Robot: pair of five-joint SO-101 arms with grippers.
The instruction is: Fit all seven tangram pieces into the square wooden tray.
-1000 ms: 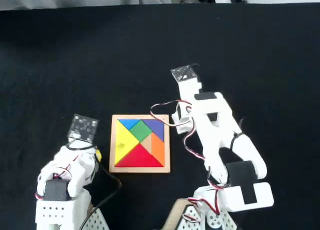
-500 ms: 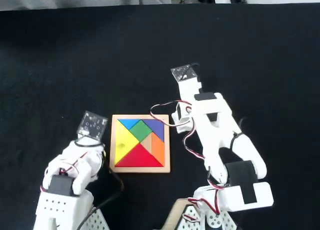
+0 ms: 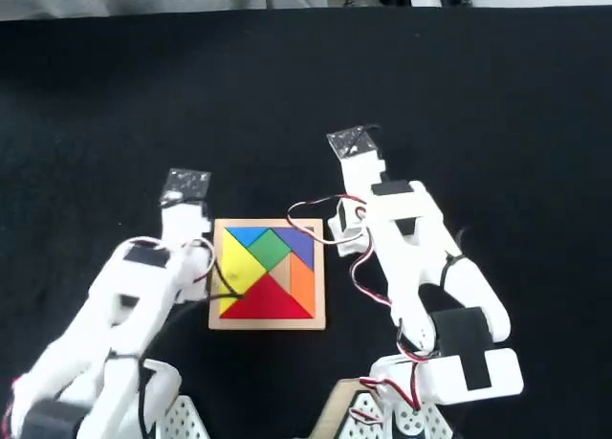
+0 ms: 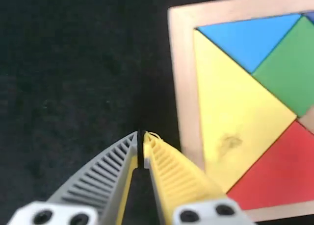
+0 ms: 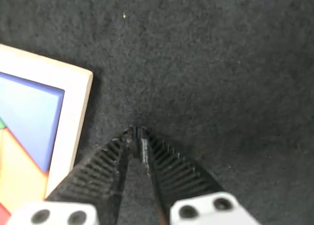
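The square wooden tray (image 3: 212, 276) lies at the table's middle and holds blue (image 3: 247, 235), green (image 3: 271, 249), purple (image 3: 300, 240), yellow (image 3: 233, 267), orange (image 3: 302, 282) and red (image 3: 266, 301) pieces. A small tan triangle (image 3: 284, 267) sits at the centre; I cannot tell whether it is a piece or bare floor. My left gripper (image 4: 142, 137) is shut and empty, low over the cloth beside the tray's left rim (image 4: 182, 87). My right gripper (image 5: 136, 133) is shut and empty, just off the tray's far right corner (image 5: 73, 122).
Black cloth covers the table around the tray. The left arm (image 3: 134, 286) stretches along the tray's left side and the right arm (image 3: 411, 248) along its right side. Their white bases (image 3: 449, 372) stand at the near edge.
The left arm has unfolded from its low pose near its base and stretched forward along the tray's left edge. The right arm and the pieces have not moved.
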